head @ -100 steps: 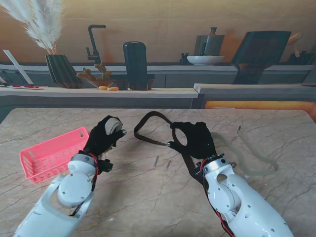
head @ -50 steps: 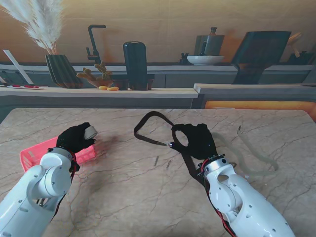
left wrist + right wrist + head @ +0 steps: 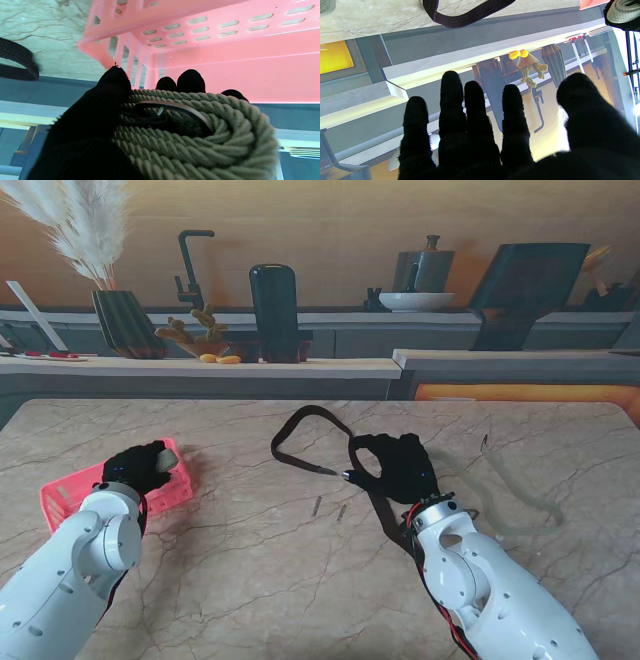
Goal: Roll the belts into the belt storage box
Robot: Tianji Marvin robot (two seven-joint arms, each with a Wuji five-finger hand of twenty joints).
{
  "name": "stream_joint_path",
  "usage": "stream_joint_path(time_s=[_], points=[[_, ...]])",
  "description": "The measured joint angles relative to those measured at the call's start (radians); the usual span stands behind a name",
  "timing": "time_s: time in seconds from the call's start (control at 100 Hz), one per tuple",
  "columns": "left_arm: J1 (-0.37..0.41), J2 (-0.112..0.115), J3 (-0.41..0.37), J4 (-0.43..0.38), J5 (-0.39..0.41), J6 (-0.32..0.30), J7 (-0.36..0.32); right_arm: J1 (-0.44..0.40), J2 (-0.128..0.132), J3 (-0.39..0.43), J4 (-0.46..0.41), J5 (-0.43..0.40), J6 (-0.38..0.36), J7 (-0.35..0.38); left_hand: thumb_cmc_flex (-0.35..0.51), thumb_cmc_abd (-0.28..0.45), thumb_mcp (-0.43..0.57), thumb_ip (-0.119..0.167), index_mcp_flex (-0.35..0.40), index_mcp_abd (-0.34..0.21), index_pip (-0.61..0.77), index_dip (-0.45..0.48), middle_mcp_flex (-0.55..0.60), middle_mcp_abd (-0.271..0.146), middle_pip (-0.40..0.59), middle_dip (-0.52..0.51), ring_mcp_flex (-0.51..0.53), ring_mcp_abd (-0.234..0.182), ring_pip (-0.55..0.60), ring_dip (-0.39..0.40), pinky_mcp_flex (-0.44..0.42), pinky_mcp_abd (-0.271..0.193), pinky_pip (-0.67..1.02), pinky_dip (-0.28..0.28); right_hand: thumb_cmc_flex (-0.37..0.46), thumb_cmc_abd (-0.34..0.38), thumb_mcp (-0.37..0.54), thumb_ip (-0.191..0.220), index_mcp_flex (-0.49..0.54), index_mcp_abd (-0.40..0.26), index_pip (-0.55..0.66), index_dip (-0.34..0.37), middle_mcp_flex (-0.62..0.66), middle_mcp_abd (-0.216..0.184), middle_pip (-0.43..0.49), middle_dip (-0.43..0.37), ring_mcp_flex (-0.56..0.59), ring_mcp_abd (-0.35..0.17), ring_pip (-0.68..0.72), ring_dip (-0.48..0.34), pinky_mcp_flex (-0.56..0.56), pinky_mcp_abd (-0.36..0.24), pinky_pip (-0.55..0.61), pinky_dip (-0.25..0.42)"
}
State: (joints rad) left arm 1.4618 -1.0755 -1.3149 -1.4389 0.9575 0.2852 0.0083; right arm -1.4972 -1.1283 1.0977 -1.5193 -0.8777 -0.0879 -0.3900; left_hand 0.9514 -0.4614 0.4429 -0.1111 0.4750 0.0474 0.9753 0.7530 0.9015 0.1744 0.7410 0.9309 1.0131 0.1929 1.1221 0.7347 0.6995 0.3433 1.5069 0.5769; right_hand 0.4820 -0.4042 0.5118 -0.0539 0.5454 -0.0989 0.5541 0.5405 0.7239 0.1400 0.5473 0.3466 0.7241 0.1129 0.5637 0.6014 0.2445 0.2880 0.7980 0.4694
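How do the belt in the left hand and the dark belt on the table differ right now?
The braided beige belt is coiled into a roll; the dark belt lies unrolled in an open loop. The beige one is gripped by the left hand at the pink basket; the dark one rests on the table by the open right hand.

Readable text: none is found in any view.
Pink storage box [image 3: 75,498]: no label or brand is seen on its walls; only plain slots are shown in the left wrist view.
Rolled braided belt [image 3: 200,140]: no marking is seen on the cord or on its buckle.
Black belt [image 3: 300,442]: no print can be made out.
Bench [image 3: 300,580]: only marble veining is seen, no sign or number.
Shelf items behind the bench: they are too small for any lettering to be read.
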Motion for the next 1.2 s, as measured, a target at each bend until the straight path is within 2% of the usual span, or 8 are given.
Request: stream_joint_path(time_s=[0.19, 0.34, 0.46, 0.71, 0.86, 1.12, 1.14, 1.2], points=[[-0.050, 0.009, 0.032, 0.076, 0.031, -0.025, 0.002, 0.002, 0.000, -0.001, 0.001, 0.003, 0.009, 0.007, 0.000, 0.010, -0.010, 0.000, -0.008, 0.000, 0.000, 0.000, -0.010, -0.016, 0.000, 0.000, -0.016, 0.003, -0.007, 0.006, 0.000, 0.000, 0.000, 0.000, 0.001, 0.000, 0.000, 0.000, 0.000, 0.000, 0.000, 0.000, 0.000, 0.000, 0.000, 0.000, 0.000, 0.000, 0.000, 0.000, 0.000, 0.000, 0.000, 0.000], [-0.091, 0.012, 0.063, 0.162, 0.042, -0.079, 0.079, 0.003, 0.000, -0.002, 0.002, 0.003, 0.012, 0.009, 0.000, 0.019, -0.014, 0.000, -0.022, -0.002, 0.001, 0.000, -0.019, -0.030, 0.000, 0.000, -0.027, 0.003, -0.025, 0.008, -0.013, -0.004, 0.000, 0.000, 0.001, 0.000, -0.011, 0.000, 0.000, -0.002, 0.000, 0.000, 0.000, 0.000, 0.000, 0.000, 0.000, 0.000, 0.000, 0.000, 0.000, 0.000, 0.000, 0.000], [-0.116, 0.016, 0.082, 0.205, 0.064, -0.093, 0.093, 0.003, 0.000, -0.004, 0.002, 0.003, 0.015, 0.009, 0.000, 0.030, -0.023, 0.000, -0.036, -0.011, 0.007, 0.000, -0.028, -0.038, -0.005, -0.001, -0.066, 0.002, -0.055, 0.008, -0.037, -0.009, -0.007, 0.000, 0.001, 0.000, -0.011, 0.000, 0.000, -0.002, 0.000, 0.000, 0.002, 0.000, 0.000, 0.000, 0.000, 0.000, 0.000, 0.000, 0.000, 0.000, 0.000, 0.000], [-0.159, 0.018, 0.134, 0.287, 0.052, -0.093, 0.164, 0.005, 0.000, -0.006, 0.005, 0.006, 0.016, 0.011, 0.000, 0.053, -0.048, 0.000, -0.085, -0.013, 0.025, -0.016, -0.108, -0.048, 0.008, -0.026, -0.120, 0.001, -0.095, 0.009, -0.090, -0.020, -0.029, 0.001, 0.001, 0.000, -0.011, 0.020, 0.000, -0.003, 0.000, 0.000, 0.006, 0.000, 0.000, 0.000, 0.000, 0.000, 0.000, 0.000, 0.000, 0.000, 0.000, 0.000], [-0.175, 0.013, 0.161, 0.311, -0.022, -0.064, 0.167, 0.006, 0.000, -0.007, 0.009, 0.006, 0.016, 0.010, -0.006, 0.056, -0.062, 0.002, -0.125, -0.013, 0.025, -0.031, -0.149, -0.048, 0.010, -0.054, -0.169, 0.005, -0.125, 0.009, -0.147, -0.021, -0.057, 0.008, 0.001, 0.000, -0.022, 0.020, 0.000, -0.003, 0.000, 0.000, 0.006, 0.000, 0.000, 0.000, 0.000, 0.000, 0.001, 0.000, 0.000, 0.000, 0.000, 0.000], [-0.196, -0.004, 0.192, 0.352, -0.068, -0.026, 0.168, 0.006, 0.000, -0.007, 0.012, 0.006, 0.018, 0.004, -0.119, 0.151, -0.097, 0.006, -0.152, 0.015, -0.053, -0.031, -0.275, -0.032, 0.018, -0.165, -0.293, 0.041, -0.197, 0.012, -0.278, -0.019, -0.122, 0.064, 0.001, 0.000, -0.022, 0.020, 0.001, -0.004, 0.000, 0.000, 0.006, 0.000, 0.000, 0.000, 0.000, 0.000, 0.002, 0.001, 0.000, 0.000, 0.000, 0.000], [-0.197, -0.005, 0.193, 0.355, -0.068, -0.024, 0.168, 0.006, 0.000, -0.007, 0.013, 0.006, 0.018, 0.004, -0.130, 0.162, -0.106, 0.024, -0.152, 0.017, -0.062, -0.031, -0.271, -0.031, 0.018, -0.165, -0.302, 0.044, -0.204, 0.017, -0.285, -0.019, -0.128, 0.065, 0.001, 0.000, -0.022, 0.020, 0.001, -0.004, 0.000, 0.000, 0.006, 0.000, 0.000, 0.000, 0.000, 0.000, 0.002, 0.001, 0.000, 0.000, 0.000, 0.000], [-0.198, -0.007, 0.194, 0.362, -0.068, -0.021, 0.169, 0.006, 0.000, -0.007, 0.013, 0.006, 0.018, 0.002, -0.144, 0.186, -0.158, 0.026, -0.166, 0.026, -0.098, -0.031, -0.305, -0.027, 0.004, -0.174, -0.326, 0.049, -0.215, 0.020, -0.306, -0.018, -0.142, 0.079, 0.001, 0.000, -0.022, 0.020, 0.001, -0.004, 0.000, 0.000, 0.006, 0.000, 0.000, 0.000, 0.000, 0.000, 0.010, 0.001, 0.000, 0.000, 0.000, 0.000]])
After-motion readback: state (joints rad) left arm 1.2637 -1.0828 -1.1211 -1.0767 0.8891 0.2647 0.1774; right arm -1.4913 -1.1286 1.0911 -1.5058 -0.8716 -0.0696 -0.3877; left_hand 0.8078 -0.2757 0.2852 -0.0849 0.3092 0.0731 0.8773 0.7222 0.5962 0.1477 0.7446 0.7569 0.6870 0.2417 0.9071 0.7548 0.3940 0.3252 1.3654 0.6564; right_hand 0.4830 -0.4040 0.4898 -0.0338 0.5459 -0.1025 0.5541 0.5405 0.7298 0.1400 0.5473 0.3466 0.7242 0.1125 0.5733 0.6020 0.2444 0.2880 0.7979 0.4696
